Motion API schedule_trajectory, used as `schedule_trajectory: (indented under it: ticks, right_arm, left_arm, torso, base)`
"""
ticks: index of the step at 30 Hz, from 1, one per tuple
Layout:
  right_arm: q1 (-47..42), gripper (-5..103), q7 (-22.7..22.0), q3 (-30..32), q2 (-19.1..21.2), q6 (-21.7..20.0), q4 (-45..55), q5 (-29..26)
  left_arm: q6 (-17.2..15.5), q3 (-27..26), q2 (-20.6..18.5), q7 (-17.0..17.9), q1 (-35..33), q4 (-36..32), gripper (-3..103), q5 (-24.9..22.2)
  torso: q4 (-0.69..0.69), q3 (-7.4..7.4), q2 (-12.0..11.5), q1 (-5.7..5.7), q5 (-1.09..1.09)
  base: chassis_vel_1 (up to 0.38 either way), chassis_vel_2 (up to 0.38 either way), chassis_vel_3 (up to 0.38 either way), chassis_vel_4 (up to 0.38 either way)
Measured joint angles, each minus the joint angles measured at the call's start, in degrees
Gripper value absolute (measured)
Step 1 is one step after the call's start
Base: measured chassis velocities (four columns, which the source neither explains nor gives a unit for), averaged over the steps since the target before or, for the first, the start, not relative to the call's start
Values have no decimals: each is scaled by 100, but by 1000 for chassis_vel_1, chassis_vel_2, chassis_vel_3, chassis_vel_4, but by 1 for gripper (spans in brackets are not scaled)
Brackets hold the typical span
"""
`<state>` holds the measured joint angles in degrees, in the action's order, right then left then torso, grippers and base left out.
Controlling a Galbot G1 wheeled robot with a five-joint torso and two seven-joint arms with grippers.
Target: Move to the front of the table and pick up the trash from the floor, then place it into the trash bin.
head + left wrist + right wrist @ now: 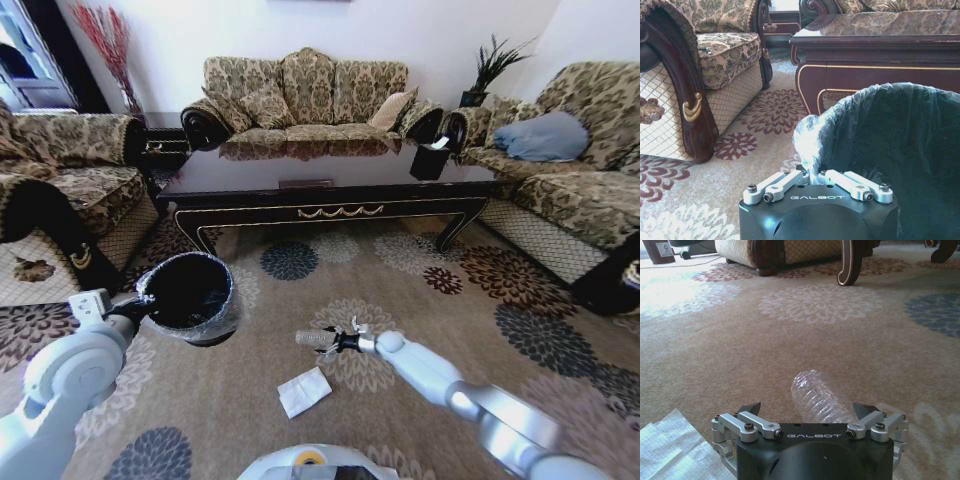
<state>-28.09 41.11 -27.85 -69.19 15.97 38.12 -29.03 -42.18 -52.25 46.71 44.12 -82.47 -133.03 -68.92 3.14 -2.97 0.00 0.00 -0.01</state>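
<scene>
The robot stood on a floral carpet (480, 330) facing a long, glossy dark wood counter (330, 180) with gold scroll trim, ringed by patterned sofas.

Nearer the robot than the counter, toward its left end, a round black trash bin (190, 295) with a translucent liner bag (812, 137) was held at its rim. The left gripper (140, 305) was clenched on that bag-covered rim; in the left wrist view its fingers (782, 182) met at a pinch of crinkled liner, with the bin's dark inside open just beyond and the counter's apron behind it.

Nearer the robot than the counter's middle, the right gripper (335, 340) was low over the carpet and open around a clear plastic bottle (312, 338), which lay roughly level and pointed toward the bin. In the right wrist view the ribbed bottle (820, 400) ran out from between the two fingertips (750, 407), its far end over the carpet.

A white paper square (304, 391) lay flat on the carpet, closer to the robot than the bottle and just beside the right gripper; its crumpled edge (675, 445) showed next to that gripper in the right wrist view.

On the counter's far right end sat a black box-shaped tissue holder (430, 158) with white tissue poking out.
</scene>
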Motion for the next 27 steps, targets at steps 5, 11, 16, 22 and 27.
schedule_trajectory:
  ticks: [5, 11, 16, 22, 27]
  right_arm:
    - [8, 100, -165, 115, -230, -43, -235, 85]
    - [3, 102, -293, 117, -215, -77, -238, 254]
    - [-30, 87, -342, 139, -80, -83, -185, 328]
    - [-133, 66, -324, 225, 74, -63, -77, 392]
    - [-239, 44, -198, 352, 243, 13, 17, 464]
  left_arm:
    - [0, -135, 20, -3, -139, -99, 3, -44]
    - [0, -226, 33, -5, -215, -225, 3, -155]
    - [0, -263, 10, -4, -237, -278, 3, -222]
    - [0, -272, 25, -3, -242, -310, 3, -242]
    - [0, -259, 64, -4, -318, -396, 3, -244]
  torso:
    - [0, 0, 0, 0, 1]
    - [1, 0, 0, 0, 1]
    - [1, 0, 0, 0, 0]
    - [1, 0, 0, 0, 2]
    - [1, 1, 0, 0, 2]
  base:
    - [0, 0, 0, 0]
    - [0, 0, 0, 0]
    - [0, 0, 0, 0]
    - [0, 0, 0, 0]
    - [0, 0, 0, 0]
